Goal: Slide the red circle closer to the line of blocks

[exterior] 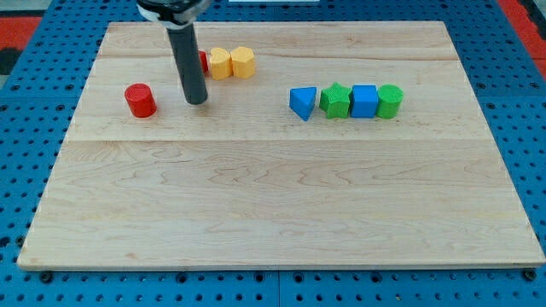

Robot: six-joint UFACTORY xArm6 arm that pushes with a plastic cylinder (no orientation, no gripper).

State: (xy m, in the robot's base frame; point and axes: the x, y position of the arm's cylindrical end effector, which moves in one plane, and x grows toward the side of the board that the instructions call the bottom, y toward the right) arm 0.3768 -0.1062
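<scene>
The red circle (140,100) is a short red cylinder at the view's upper left on the wooden board (281,205). My tip (197,101) rests on the board just to its right, a small gap apart. A line of blocks lies at the view's right: blue triangle (302,102), green star-like block (335,101), blue cube (364,101), green cylinder (390,101). The rod hides most of another red block (204,61) behind it.
A yellow block (221,63) and a yellow hexagon-like block (243,62) sit near the view's top, right of the rod. A blue pegboard (26,128) surrounds the board's edges.
</scene>
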